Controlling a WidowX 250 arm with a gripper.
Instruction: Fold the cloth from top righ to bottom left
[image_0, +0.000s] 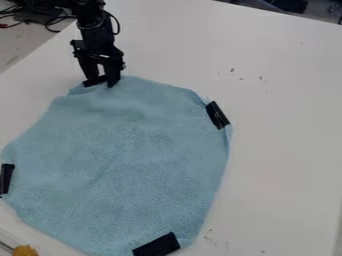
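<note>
We see a pale blue, finely textured fabric cloth, solid black oblong pieces, a black angular gripper, and a flat white tabletop with small brownish flecks.

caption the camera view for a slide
Black end effector at the far edge of a blue cloth with black clips, on a white table.

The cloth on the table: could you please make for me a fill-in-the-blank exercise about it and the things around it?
The cloth is light ____ in colour.
In the view, the gripper is at the cloth's ____ edge, opposite the bottom one.
The table is ____ in colour.
A yellow-orange thing shows in the view's lower ____ corner.

Missing words: blue; top; white; left.
</note>
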